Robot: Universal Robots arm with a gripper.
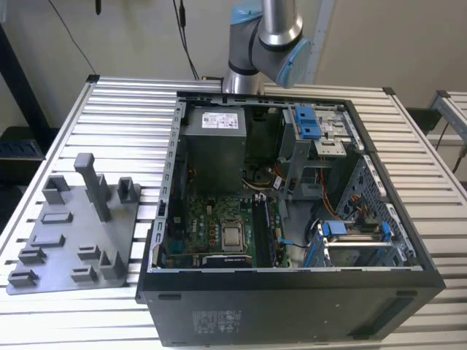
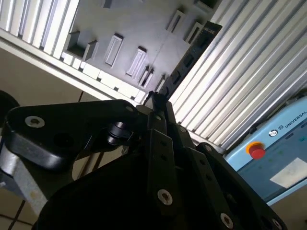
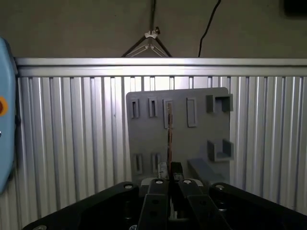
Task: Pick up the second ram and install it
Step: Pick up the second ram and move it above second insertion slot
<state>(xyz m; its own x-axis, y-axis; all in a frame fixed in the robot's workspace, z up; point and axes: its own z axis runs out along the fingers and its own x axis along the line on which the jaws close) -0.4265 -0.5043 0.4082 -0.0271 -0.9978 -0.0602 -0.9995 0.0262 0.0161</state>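
Slatted aluminium table [image 1: 124,109] spans the scene, its ribs catching soft, even light with no hard shadows. Plain pale wall [image 1: 131,36] behind it, with thin black cables [image 1: 182,33] hanging down; a second slatted frame [image 1: 454,109] stands apart at the exterior view's right. Beige floor [image 2: 33,76] shows past the table edge in the second wrist view.

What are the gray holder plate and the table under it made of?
Holder plate: probably matte gray plastic, judging by its dull, uniform colour and blocky posts. Table: likely bare aluminium, judging by silvery ribbed slats with a soft sheen.
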